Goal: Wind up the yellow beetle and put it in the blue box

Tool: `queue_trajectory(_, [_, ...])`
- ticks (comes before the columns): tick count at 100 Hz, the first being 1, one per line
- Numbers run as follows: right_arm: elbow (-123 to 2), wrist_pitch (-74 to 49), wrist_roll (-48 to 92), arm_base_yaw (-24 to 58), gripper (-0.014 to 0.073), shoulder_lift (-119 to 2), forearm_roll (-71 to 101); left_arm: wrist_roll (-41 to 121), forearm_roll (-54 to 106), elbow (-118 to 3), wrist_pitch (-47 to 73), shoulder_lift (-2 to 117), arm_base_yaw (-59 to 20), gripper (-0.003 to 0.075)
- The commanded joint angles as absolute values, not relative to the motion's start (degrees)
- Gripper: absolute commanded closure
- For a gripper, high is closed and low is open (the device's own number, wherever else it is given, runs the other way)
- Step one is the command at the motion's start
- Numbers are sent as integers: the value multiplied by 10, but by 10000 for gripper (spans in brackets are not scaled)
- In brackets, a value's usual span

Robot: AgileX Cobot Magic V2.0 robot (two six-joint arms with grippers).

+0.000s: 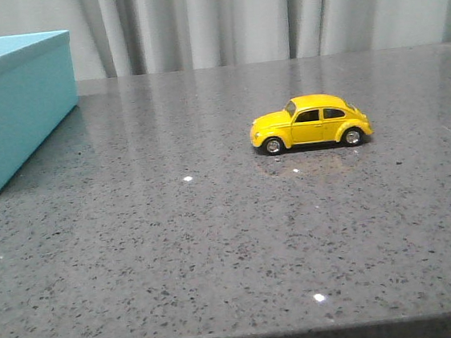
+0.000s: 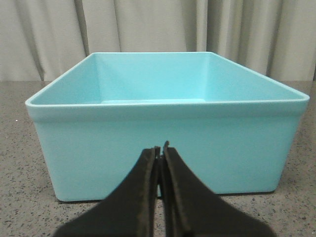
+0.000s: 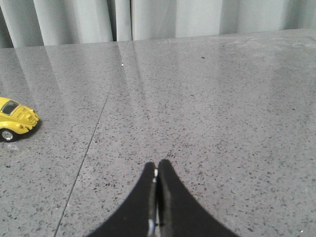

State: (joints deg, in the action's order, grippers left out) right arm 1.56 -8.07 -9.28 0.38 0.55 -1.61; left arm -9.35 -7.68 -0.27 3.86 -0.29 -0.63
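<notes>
The yellow beetle (image 1: 310,123) stands on its wheels on the grey stone table, right of centre, nose pointing left. Its rear end also shows at the edge of the right wrist view as the yellow beetle (image 3: 16,119). The blue box (image 1: 10,103) sits at the far left of the table; in the left wrist view the blue box (image 2: 168,123) is open-topped and holds nothing. My left gripper (image 2: 160,146) is shut, empty, just short of the box's near wall. My right gripper (image 3: 157,163) is shut, empty, over bare table well away from the car. Neither gripper shows in the front view.
A grey speckled stone table (image 1: 217,242) has its front edge near the bottom of the front view. Pale curtains (image 1: 234,19) hang behind the table's far edge. A thin seam (image 3: 89,148) runs across the tabletop between the car and my right gripper.
</notes>
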Motion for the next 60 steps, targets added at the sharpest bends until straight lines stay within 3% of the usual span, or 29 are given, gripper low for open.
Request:
queue_trajectory(1, [4,-36,-87,1,660,17,-18,-99,-73,22,-8,-21,-11,741])
queue_trajectory(45, [1,-9,-87,1,660,17,-14,-95,-128,22,-50,-20,-11,741])
queue_trajectory(60, [-27,-53,-87,1,660,17,-13,-95,-122,2,-50,-14,-11,741])
